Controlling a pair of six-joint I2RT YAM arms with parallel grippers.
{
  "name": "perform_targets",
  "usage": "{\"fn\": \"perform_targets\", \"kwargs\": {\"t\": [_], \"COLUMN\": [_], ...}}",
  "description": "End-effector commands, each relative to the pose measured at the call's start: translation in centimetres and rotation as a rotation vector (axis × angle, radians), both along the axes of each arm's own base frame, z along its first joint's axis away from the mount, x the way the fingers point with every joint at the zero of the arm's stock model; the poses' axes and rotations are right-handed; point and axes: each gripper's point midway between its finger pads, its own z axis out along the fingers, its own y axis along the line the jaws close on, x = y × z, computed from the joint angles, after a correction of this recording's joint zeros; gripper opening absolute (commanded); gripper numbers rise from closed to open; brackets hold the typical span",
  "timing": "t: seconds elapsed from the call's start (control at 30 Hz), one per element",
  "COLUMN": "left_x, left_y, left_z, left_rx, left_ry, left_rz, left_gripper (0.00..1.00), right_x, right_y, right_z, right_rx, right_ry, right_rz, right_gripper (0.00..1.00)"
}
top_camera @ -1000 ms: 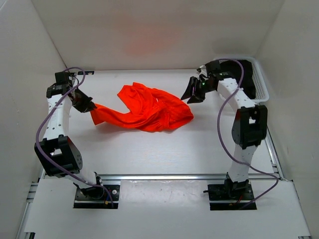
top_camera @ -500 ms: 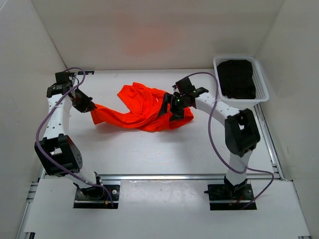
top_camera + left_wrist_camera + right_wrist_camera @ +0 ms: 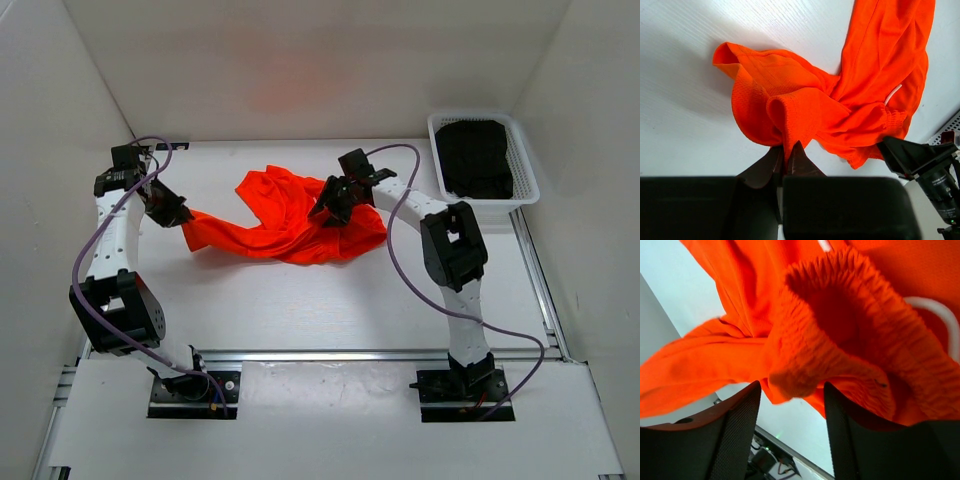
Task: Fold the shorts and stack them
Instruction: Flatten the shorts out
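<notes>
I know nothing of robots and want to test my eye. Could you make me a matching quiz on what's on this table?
1. shorts
2. left fingers
3. right fingers
4. basket

A. white, holding dark cloth
B. shut on an orange fold
C. crumpled on the table
D. apart, gathered waistband between them

Pairs: 1-C, 2-B, 3-D, 4-A

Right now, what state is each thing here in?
shorts, crumpled and unfolded, one end pulled out leftward.
left gripper, shut on an edge of the shorts.
right gripper, open, straddling the gathered waistband.
basket, upright at the far right, holding dark cloth.
</notes>
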Motion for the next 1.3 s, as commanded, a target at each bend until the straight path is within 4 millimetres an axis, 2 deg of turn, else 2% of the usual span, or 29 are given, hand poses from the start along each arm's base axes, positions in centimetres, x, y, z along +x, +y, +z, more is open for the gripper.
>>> {"fn": "perform_targets", "kwargs": {"t": [0.0,0.17,0.23,0.27,0.33,0.4,0.43,0.5,0.53,0.57,0.6,0.63,0.67,0.7,0.73,0.8,0.83,0.87,0.93,0.97,1.0,1.03,1.07,1.1,1.13,1.17,1.2,1.23,1.27], "left_x": [-0.5,-0.5,-0.5,-0.5,-0.5,-0.5,0.0,1.2,2.0,2.7,3.7,5.0,5.8,6.9,8.4,10.0,11.1,11.8,12.4,12.2,12.1,11.1,10.6,10.1,9.5,7.8,7.3,6.4,4.7], "left_y": [0.1,0.1,0.1,0.1,0.1,0.3,0.4,0.5,0.6,0.5,0.4,0.4,0.0,-0.1,0.0,-0.4,-0.3,-0.3,-0.4,-0.4,-0.5,-0.7,-0.8,-0.9,-0.9,-1.3,-1.1,-1.3,-1.3], "left_z": [1.2,1.2,1.2,1.2,1.2,1.2,1.6,2.4,2.9,3.5,3.5,5.6,6.7,6.8,9.7,12.5,13.0,16.7,19.6,22.5,23.4,25.2,25.2,25.0,24.5,25.3,21.4,19.7,19.6], "left_rx": [0.034,0.034,0.034,0.034,0.039,0.046,0.049,0.038,0.037,0.029,0.002,-0.004,-0.027,-0.045,-0.039,-0.068,-0.071,-0.060,-0.047,-0.027,-0.020,-0.008,-0.009,-0.012,-0.009,0.007,-0.002,-0.013,0.020], "left_ry": [-0.042,-0.042,-0.042,-0.042,-0.042,-0.040,-0.051,-0.071,-0.091,-0.107,-0.108,-0.164,-0.195,-0.200,-0.281,-0.354,-0.372,-0.469,-0.548,-0.621,-0.645,-0.685,-0.684,-0.674,-0.656,-0.677,-0.577,-0.538,-0.551], "left_rz": [-0.011,-0.011,-0.011,-0.011,-0.019,-0.015,-0.014,-0.009,0.001,-0.006,-0.008,-0.007,-0.027,-0.029,-0.043,-0.061,-0.069,-0.078,-0.094,-0.101,-0.103,-0.107,-0.107,-0.106,-0.096,-0.107,-0.094,-0.091,-0.081], "left_gripper": [0.10,0.10,0.10,0.10,0.10,0.10,0.10,0.10,0.10,0.10,0.10,0.10,0.10,0.10,0.10,0.10,0.10,0.10,0.10,0.10,0.10,0.10,0.10,0.10,0.10,0.10,0.10,0.10,0.10], "right_x": [1.3,0.5,0.5,0.7,1.0,1.9,2.3,4.4,5.7,6.7,8.3,10.0,10.5,11.5,13.7,15.0,16.3,16.5,16.3,15.6,14.2,13.5,12.7,10.4,10.3,9.3,6.7,5.8,4.4], "right_y": [1.4,2.3,1.6,1.5,1.0,0.4,-0.7,-2.2,-4.1,-5.2,-6.0,-8.4,-9.4,-10.4,-12.4,-13.3,-14.5,-14.7,-15.6,-15.2,-15.3,-15.4,-15.5,-15.4,-15.3,-14.9,-14.8,-15.2,-15.3], "right_z": [0.2,-0.1,-1.0,0.1,0.4,1.5,2.1,4.7,5.8,6.6,9.3,10.9,12.5,14.0,17.4,21.8,22.7,28.5,33.1,35.0,37.3,37.7,37.8,39.6,35.7,34.0,34.0,31.8,25.1], "right_rx": [0.030,0.012,-0.024,-0.022,-0.046,-0.059,-0.075,-0.057,-0.066,-0.069,-0.049,-0.049,-0.026,-0.011,0.031,0.116,0.153,0.228,0.316,0.372,0.407,0.406,0.382,0.376,0.340,0.315,0.291,0.246,0.191], "right_ry": [0.000,0.017,0.028,0.000,-0.023,-0.062,-0.071,-0.123,-0.138,-0.165,-0.220,-0.251,-0.268,-0.298,-0.376,-0.461,-0.481,-0.617,-0.724,-0.747,-0.808,-0.806,-0.827,-0.861,-0.770,-0.729,-0.721,-0.690,-0.537], "right_rz": [-0.030,-0.023,-0.051,-0.062,-0.069,-0.086,-0.093,-0.124,-0.161,-0.166,-0.185,-0.227,-0.224,-0.233,-0.272,-0.258,-0.269,-0.257,-0.237,-0.221,-0.181,-0.181,-0.153,-0.131,-0.121,-0.101,-0.083,-0.069,-0.069], "right_gripper": [0.57,0.50,0.35,0.17,0.02,0.00,0.00,0.00,0.00,0.00,0.00,0.00,0.00,0.00,0.00,0.00,0.00,0.00,0.00,0.00,0.00,0.00,0.00,0.00,0.00,0.00,0.00,0.00,0.00]}}
